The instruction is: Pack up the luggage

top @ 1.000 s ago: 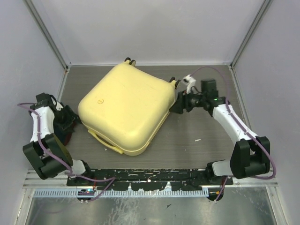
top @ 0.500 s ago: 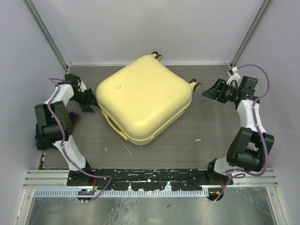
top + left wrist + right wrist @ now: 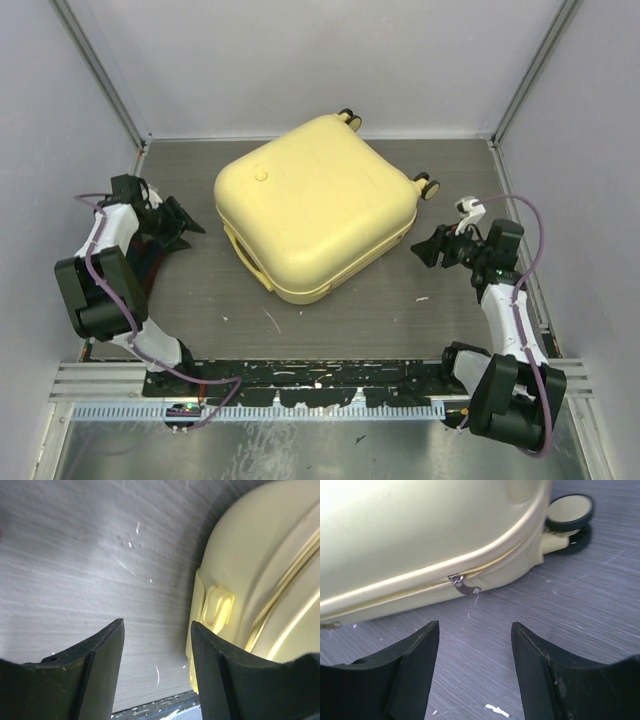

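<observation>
Closed pale yellow hard-shell suitcase (image 3: 310,215) sits between left gripper (image 3: 195,224) and right gripper (image 3: 420,247); both spread wide, empty, clear of shell.

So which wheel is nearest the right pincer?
The small black wheel at the pale yellow hard-shell suitcase's right corner; the other wheel sits at the far edge.

We find the suitcase (image 3: 315,215) filling the middle of the counter (image 3: 350,325), its upper corner close to the back wall (image 3: 320,70). Open counter runs across the lower part of the frame, with narrower strips at the left and right. The left claw (image 3: 193,222), jaws apart, sits in the left strip, clear of the shell. The right claw (image 3: 424,248), also parted, sits just below a wheel (image 3: 428,186). The left wall (image 3: 50,150) and right wall (image 3: 600,150) hem both strips.
</observation>
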